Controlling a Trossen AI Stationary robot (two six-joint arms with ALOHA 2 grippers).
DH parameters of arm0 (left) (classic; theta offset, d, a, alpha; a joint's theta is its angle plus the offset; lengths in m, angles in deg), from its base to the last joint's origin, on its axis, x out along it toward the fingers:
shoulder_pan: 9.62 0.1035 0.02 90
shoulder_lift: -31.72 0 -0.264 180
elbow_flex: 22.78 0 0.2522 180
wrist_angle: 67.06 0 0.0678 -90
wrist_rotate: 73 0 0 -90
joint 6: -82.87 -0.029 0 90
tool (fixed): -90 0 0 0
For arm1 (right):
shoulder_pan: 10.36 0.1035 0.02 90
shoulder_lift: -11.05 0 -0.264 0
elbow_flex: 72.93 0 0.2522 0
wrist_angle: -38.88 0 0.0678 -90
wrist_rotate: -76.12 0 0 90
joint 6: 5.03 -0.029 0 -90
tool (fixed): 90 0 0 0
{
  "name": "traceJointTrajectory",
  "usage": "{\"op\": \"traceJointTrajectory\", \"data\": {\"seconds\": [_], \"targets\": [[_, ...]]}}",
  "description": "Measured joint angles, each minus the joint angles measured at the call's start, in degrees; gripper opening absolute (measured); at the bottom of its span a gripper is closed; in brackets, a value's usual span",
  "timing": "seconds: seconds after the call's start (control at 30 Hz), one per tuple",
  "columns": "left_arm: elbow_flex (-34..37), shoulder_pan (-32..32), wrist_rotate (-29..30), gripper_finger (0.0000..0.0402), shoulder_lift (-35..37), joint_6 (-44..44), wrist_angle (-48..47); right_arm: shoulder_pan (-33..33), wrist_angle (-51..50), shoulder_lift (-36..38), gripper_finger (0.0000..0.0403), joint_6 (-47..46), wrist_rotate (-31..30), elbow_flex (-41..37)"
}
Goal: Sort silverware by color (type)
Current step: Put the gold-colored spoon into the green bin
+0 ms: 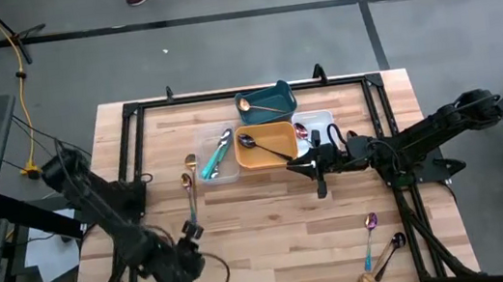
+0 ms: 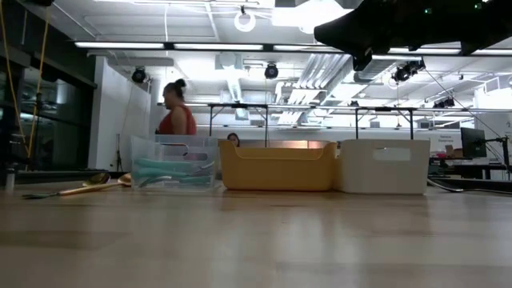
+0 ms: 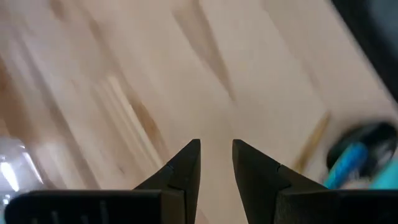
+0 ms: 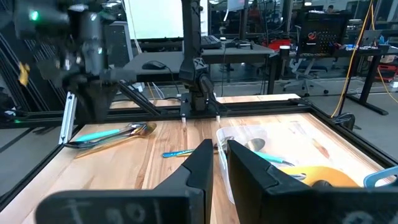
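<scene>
Two gold spoons [image 1: 188,183] lie flat on the wood left of the trays. Teal-handled pieces rest in the clear tray [image 1: 217,155], a black spoon [image 1: 267,151] in the orange tray [image 1: 275,138], and a gold one in the teal tray [image 1: 266,103]. A pink-purple spoon [image 1: 371,232], a black one [image 1: 394,243] and a gold one [image 1: 368,281] lie near the right front corner. My left gripper [image 3: 216,149] points down over bare wood at the near left, open, with nothing between its fingers. My right gripper [image 4: 219,149] hangs level beside the orange tray, its fingers slightly apart and holding nothing.
A white tray [image 1: 319,120] stands right of the orange one. A black frame [image 1: 131,113] runs round the table's edges. A blurred teal thing [image 3: 348,165] shows beside my left fingers. A person in red [image 2: 176,112] is in the room behind. Bare wood [image 1: 272,226] fills the middle.
</scene>
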Motion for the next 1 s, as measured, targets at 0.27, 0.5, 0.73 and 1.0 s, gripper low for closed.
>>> {"op": "traceJointTrajectory", "data": {"seconds": [0.27,0.5,0.73,1.0], "targets": [[-0.04,-2.30,-11.05,0.0087,-10.37,0.04,-5.74,0.00,-0.98,0.00,0.0041,-0.02,0.00,0.02],[-0.02,-2.41,-14.38,0.0087,-13.47,-0.55,-7.04,0.00,-0.98,0.00,0.0041,-0.02,0.00,0.02],[1.55,-2.94,-16.29,0.0087,-12.95,-1.38,-6.41,0.00,-1.37,0.00,0.0041,-0.02,0.00,0.02],[6.15,-2.99,-16.96,0.0087,-12.93,-7.16,-3.37,0.01,-1.36,0.00,0.0041,-0.04,0.00,0.02]]}}
